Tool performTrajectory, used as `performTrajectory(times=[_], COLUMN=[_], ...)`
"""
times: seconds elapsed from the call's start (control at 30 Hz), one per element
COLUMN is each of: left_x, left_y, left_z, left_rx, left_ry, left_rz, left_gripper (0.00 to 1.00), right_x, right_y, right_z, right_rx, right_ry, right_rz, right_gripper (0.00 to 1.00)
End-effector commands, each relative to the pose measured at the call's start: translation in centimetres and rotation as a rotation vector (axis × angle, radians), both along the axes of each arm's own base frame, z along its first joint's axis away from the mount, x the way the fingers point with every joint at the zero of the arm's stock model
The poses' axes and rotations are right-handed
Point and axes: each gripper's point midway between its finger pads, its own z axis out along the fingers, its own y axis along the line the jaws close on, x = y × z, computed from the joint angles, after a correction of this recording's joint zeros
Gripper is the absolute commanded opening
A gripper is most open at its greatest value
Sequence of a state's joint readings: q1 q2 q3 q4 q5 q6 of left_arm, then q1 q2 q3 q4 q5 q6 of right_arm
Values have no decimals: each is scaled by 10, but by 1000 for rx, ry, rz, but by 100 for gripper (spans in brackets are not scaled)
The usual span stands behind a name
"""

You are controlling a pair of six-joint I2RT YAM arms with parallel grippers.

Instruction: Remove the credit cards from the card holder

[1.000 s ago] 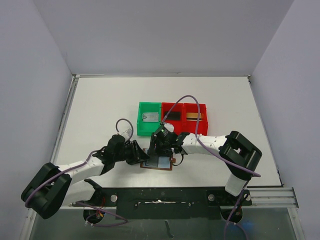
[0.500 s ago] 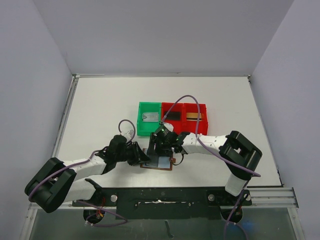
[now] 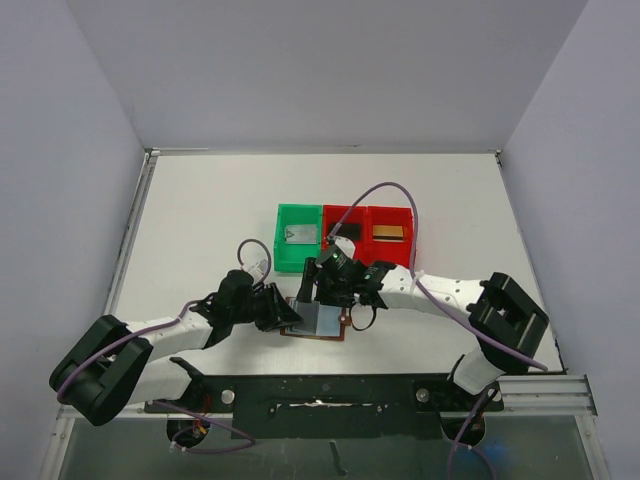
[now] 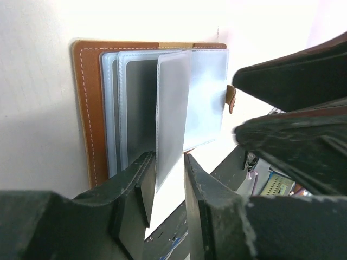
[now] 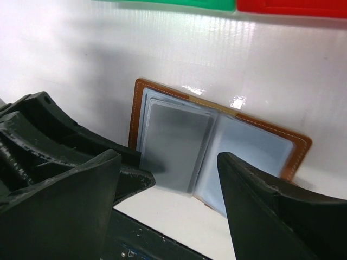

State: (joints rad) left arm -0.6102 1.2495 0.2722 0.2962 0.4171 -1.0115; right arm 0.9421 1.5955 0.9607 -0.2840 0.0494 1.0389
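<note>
Swinging its elbow outward and spreading its jaws, the right gripper (image 5: 181,173) hovers unclenched above the open holder (image 4: 87,108), where the left gripper (image 4: 168,162) straddles one upright sleeve (image 4: 172,108), baring a grey card (image 5: 173,141) directly beneath the right jaws, likely the next to be nipped and drawn out.

Both arms reach inward and low, wrists nearly meeting. Left end effector (image 4: 168,168) is narrowed, straddling a leaf of the card holder (image 4: 89,108). Right end effector (image 5: 169,157) is spread wide, gripping nothing.
</note>
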Motion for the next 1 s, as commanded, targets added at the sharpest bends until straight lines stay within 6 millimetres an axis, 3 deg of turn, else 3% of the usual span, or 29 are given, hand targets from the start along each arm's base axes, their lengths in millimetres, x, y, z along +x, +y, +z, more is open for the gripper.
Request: performTrajectory(times=[0.0, 0.27, 0.67, 0.8, 0.97], left_x=[13, 13, -2, -1, 5], left_y=[-17, -33, -79, -77, -57], left_z=[29, 40, 51, 51, 46], left_rx=[-74, -85, -71, -29, 75], left_ry=[-91, -115, -138, -155, -190], left_rz=[-37, -102, -250, -246, -182], left_gripper=[26, 30, 37, 40, 44], right_x=[9, 9, 11, 5, 0], right_y=[-25, -72, -118, -126, -122], right_z=[21, 27, 61, 67, 70], right_rx=[-18, 18, 169, 228, 268], right_ry=[-76, -171, -380, -400, -411], right_rz=[-102, -301, -433, -441, -401], right_gripper=[73, 76, 82, 85, 85])
